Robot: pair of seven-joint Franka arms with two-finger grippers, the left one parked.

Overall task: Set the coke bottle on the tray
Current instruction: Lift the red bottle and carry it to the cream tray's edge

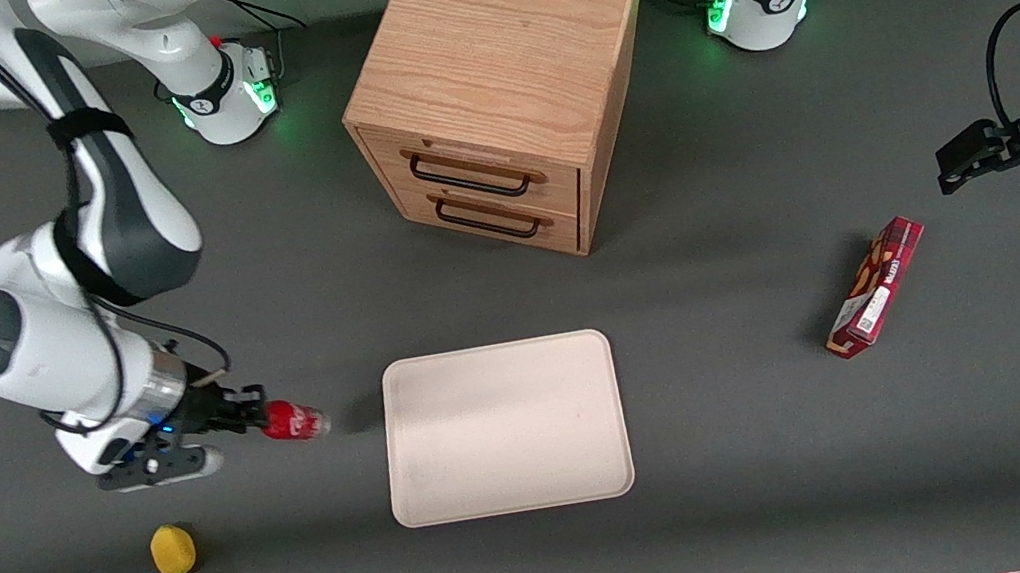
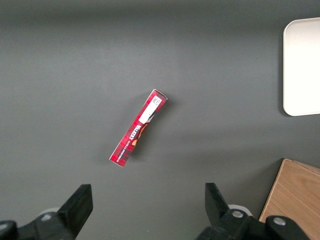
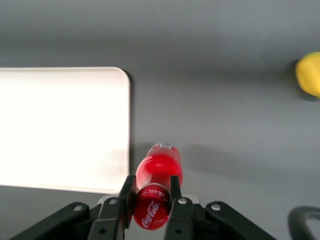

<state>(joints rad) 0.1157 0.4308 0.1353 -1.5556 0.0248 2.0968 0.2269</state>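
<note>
Grey table (image 1: pixel 751 412), tray (image 1: pixel 504 427) bare, gripper (image 1: pixel 259 420) jaws clamping coke bottle (image 1: pixel 293 421) beside it

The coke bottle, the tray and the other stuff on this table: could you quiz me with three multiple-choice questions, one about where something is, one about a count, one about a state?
1. Where is the coke bottle?
A. Lying on the tray
B. Held in the gripper, beside the tray
C. On top of the wooden cabinet

2. How many drawer handles show on the wooden cabinet?
A. Two
B. Three
C. Four

3. What state is the tray in?
A. Holding the lemon
B. Holding the snack box
C. Bare

Answers:
1. B: the gripper is shut on the bottle's body, off the tray's working-arm edge, in the right wrist view.
2. A: two dark handles sit one above the other on its front.
3. C: the lemon and the snack box both lie on the table, apart from it.
</note>
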